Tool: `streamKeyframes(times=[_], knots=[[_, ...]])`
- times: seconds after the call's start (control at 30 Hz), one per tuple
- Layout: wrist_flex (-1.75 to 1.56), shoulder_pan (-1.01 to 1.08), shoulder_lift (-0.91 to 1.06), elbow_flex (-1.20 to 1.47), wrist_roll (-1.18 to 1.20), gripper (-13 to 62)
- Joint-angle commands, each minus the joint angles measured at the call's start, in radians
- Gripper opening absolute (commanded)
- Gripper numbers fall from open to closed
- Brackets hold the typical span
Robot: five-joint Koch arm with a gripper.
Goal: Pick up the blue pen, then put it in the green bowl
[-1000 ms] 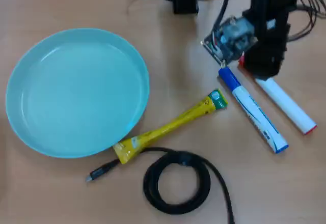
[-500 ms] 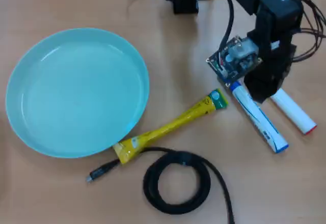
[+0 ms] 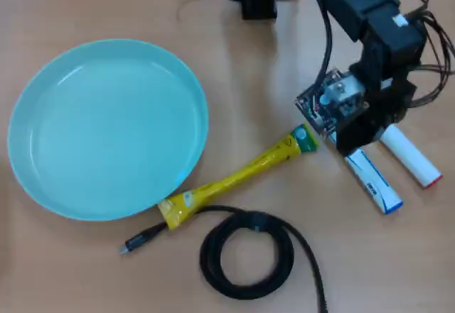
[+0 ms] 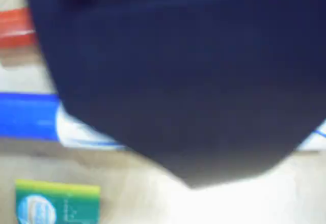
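Note:
The blue pen (image 3: 375, 183) lies on the wooden table at the right of the overhead view, only its lower white barrel and blue end showing. My gripper (image 3: 353, 141) hangs right over the pen's upper half and hides it there. In the wrist view the blue pen (image 4: 28, 116) shows its blue cap at the left, while one dark jaw fills most of the picture over the barrel. The jaws are part open. The green bowl (image 3: 106, 128) rests empty at the left, far from the gripper.
A white marker with a red cap (image 3: 410, 158) lies just right of the pen. A yellow tube (image 3: 238, 176) runs diagonally between bowl and pen, its green end (image 4: 56, 203) near the gripper. A coiled black cable (image 3: 247, 254) and its plug (image 3: 137, 242) lie in front.
The arm has swung down along the pen, from beside its blue cap to over its upper half. The cap is now covered in the overhead view. Pen and marker have not shifted.

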Motion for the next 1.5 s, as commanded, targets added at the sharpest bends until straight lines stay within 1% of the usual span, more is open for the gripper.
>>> streamKeyframes(times=[0.0,0.07,0.13,0.33,0.4,1.0,1.07,1.17,1.23,1.3,1.4,1.47], knots=[[-0.023,-0.006,0.002,-0.077,0.038,28.4],[-0.025,-0.006,-0.008,-0.077,0.041,29.0],[-0.023,-0.006,-0.008,-0.075,0.041,31.3],[-0.034,-0.023,-0.043,-0.083,0.063,43.1],[-0.040,-0.026,-0.066,-0.086,0.069,44.8],[-0.098,-0.038,-0.158,-0.089,0.071,44.0],[-0.098,-0.035,-0.164,-0.087,0.067,41.4],[-0.098,-0.029,-0.172,-0.078,0.058,31.6],[-0.098,-0.028,-0.172,-0.077,0.057,26.9],[-0.097,-0.026,-0.173,-0.074,0.057,25.0],[-0.097,-0.026,-0.172,-0.067,0.055,24.8],[-0.097,-0.023,-0.172,-0.067,0.048,22.3]])
